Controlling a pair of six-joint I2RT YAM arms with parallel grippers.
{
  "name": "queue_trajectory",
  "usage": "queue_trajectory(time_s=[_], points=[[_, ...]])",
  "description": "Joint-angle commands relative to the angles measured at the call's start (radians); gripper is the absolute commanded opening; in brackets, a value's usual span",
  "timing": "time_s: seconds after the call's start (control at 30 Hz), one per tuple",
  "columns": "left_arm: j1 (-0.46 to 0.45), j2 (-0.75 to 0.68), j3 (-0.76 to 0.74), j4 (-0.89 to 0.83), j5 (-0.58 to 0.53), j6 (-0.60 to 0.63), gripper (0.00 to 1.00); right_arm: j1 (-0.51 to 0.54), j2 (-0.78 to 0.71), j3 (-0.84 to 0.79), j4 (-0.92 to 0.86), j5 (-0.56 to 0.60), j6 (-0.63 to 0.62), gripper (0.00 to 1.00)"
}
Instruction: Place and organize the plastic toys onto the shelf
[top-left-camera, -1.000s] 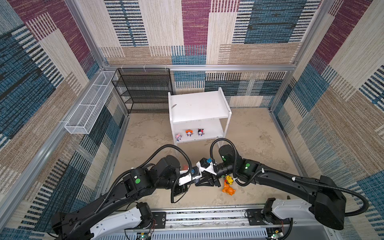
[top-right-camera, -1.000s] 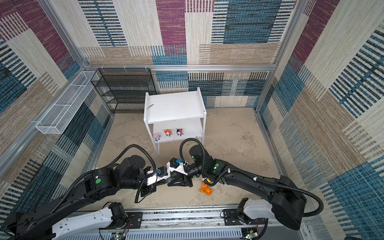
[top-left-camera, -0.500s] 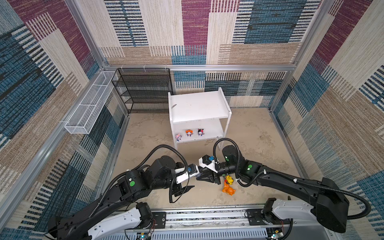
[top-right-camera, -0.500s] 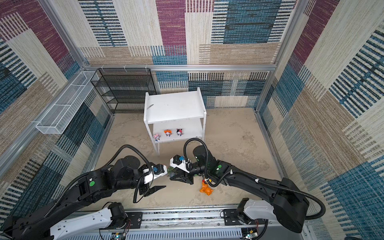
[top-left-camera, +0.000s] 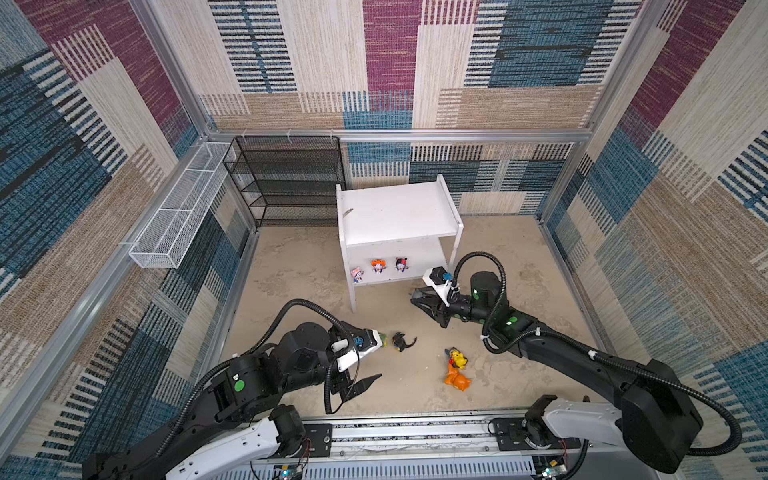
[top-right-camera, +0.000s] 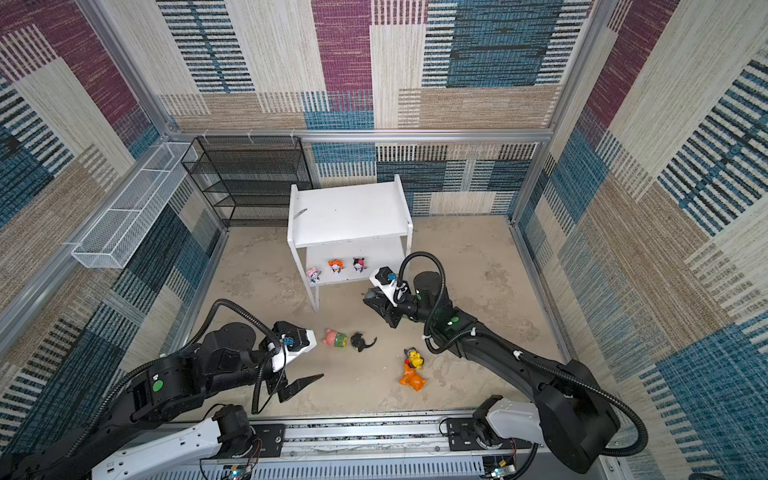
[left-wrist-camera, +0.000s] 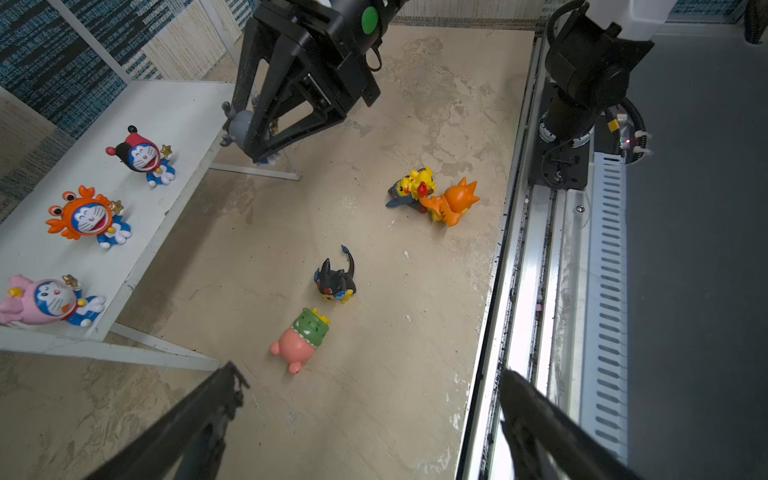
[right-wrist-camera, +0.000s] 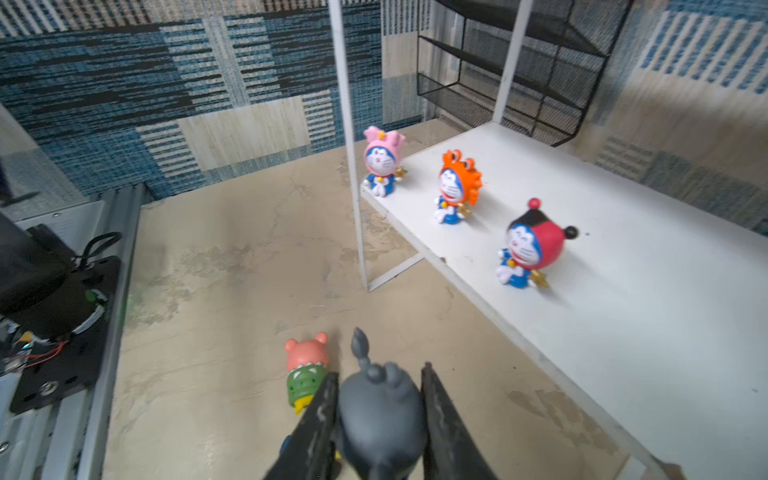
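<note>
The white shelf (top-left-camera: 395, 212) stands at the back; three tiny toys, pink (top-left-camera: 356, 274), orange (top-left-camera: 378, 266) and red-black (top-left-camera: 400, 264), sit along its lower board. My right gripper (top-left-camera: 417, 298) hovers at the shelf's front right, shut on a tiny grey-hooded toy (right-wrist-camera: 380, 411). My left gripper (left-wrist-camera: 372, 376) stands wide open and holds nothing, well above the floor near the front left. On the floor lie a pink-and-green toy (top-right-camera: 335, 337), a black-hooded one (top-right-camera: 360, 341), a yellow blue-hooded one (top-left-camera: 457, 357) and an orange one (top-left-camera: 456, 379) touching it.
A black mesh rack (top-left-camera: 286, 178) stands left of the shelf against the back wall. A white wire basket (top-left-camera: 183, 212) hangs on the left wall. The arms' metal rail (top-left-camera: 415, 432) runs along the front edge.
The left gripper has opened, let go of the grey-hooded toy and drawn back only slightly to the left. The right gripper, shut on that toy, has carried it away toward the shelf.
</note>
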Motion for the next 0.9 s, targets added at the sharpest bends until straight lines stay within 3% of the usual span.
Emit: queue_trajectory(time_s=[0.0, 0.27, 0.87], points=[[0.001, -0.016, -0.010, 0.042, -0.002, -0.004, 0.99, -0.027, 0.022, 0.006, 0.125, 0.023, -0.014, 0.22], [0.001, -0.036, -0.027, 0.059, 0.005, -0.005, 0.99, -0.074, 0.104, 0.041, 0.216, 0.027, -0.007, 0.22], [0.003, -0.053, -0.036, 0.071, 0.009, -0.001, 0.99, -0.079, 0.231, 0.067, 0.372, 0.152, 0.057, 0.24]])
